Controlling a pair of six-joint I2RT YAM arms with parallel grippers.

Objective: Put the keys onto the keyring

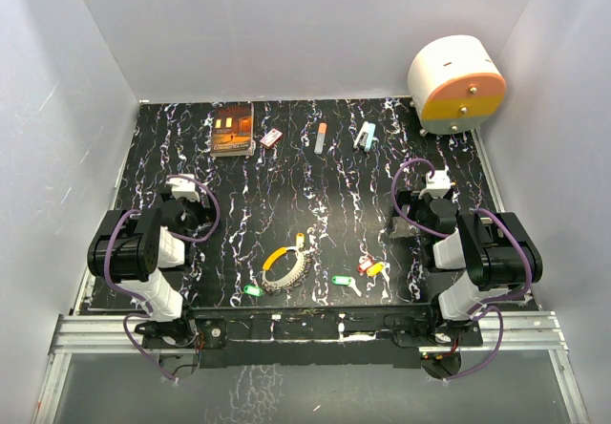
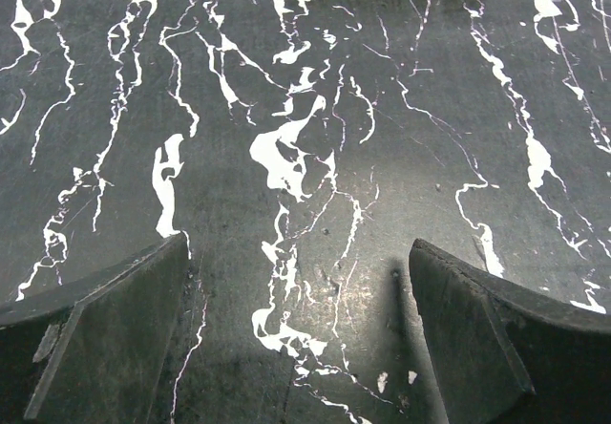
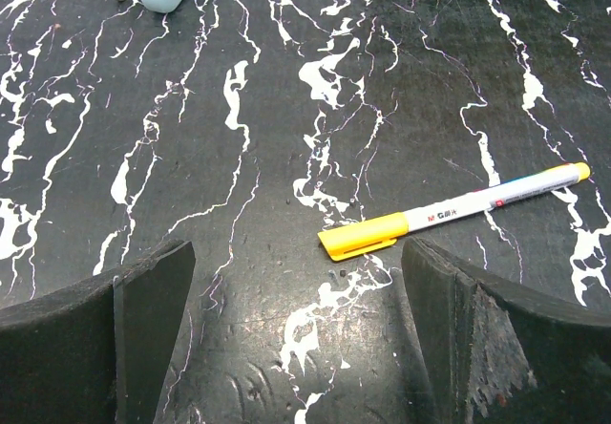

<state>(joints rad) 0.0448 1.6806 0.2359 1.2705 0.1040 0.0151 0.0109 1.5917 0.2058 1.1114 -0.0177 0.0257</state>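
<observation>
The keyring (image 1: 284,264) lies at the table's near middle: an orange-yellow arc, a silvery beaded part and a small orange-yellow tag. Loose keys lie around it: a green one (image 1: 252,290) to its left, a green one (image 1: 344,281) to its right, then a red one (image 1: 366,265) and a yellow one (image 1: 375,270) together. My left gripper (image 1: 183,187) is open and empty at mid-left, over bare table (image 2: 298,252). My right gripper (image 1: 437,181) is open and empty at mid-right (image 3: 298,252). Neither wrist view shows keys or keyring.
A book (image 1: 232,129), a small red-and-white card (image 1: 271,138), an orange-capped grey marker (image 1: 320,137) and a pale blue item (image 1: 366,136) lie along the back. A white-and-orange drum (image 1: 456,84) stands at the back right. A yellow-capped white pen (image 3: 449,212) lies just ahead of my right fingers.
</observation>
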